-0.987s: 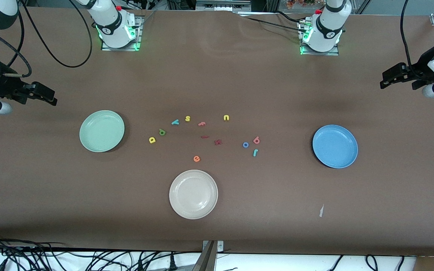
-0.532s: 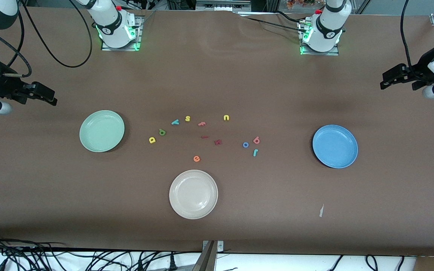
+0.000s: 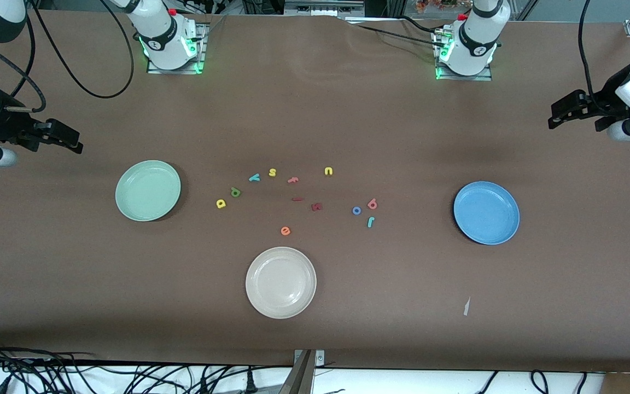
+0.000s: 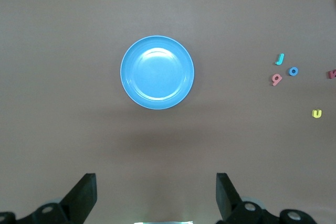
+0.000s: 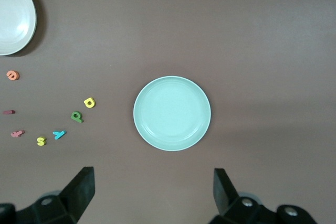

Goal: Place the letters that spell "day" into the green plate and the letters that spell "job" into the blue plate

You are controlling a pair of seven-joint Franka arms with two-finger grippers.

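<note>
The green plate (image 3: 148, 190) (image 5: 171, 113) lies toward the right arm's end, the blue plate (image 3: 486, 213) (image 4: 157, 72) toward the left arm's end. Between them lie the yellow a (image 3: 221, 203) (image 5: 89, 102), olive d (image 3: 235, 192) (image 5: 76, 116) and teal y (image 3: 254, 177) (image 5: 59, 134). Closer to the blue plate are the blue o (image 3: 356, 210) (image 4: 293, 71), pink b (image 3: 372, 204) (image 4: 276, 79) and teal j (image 3: 370, 221) (image 4: 280, 59). My right gripper (image 3: 58, 145) (image 5: 155, 187) hangs open and empty over the table's end beside the green plate. The left gripper (image 3: 575, 123) (image 4: 156, 192) hangs open and empty over the other end.
A cream-white plate (image 3: 280, 282) (image 5: 13, 14) sits nearer the front camera than the letters. Other letters lie among them: yellow s (image 3: 272, 172), pink f (image 3: 292, 179), yellow u (image 3: 328, 171), orange e (image 3: 285, 231), and dark red pieces (image 3: 316, 206). A white scrap (image 3: 466, 306) lies near the blue plate.
The left gripper has shifted slightly inward over the table's end. The right arm, the plates and the letters have not moved.
</note>
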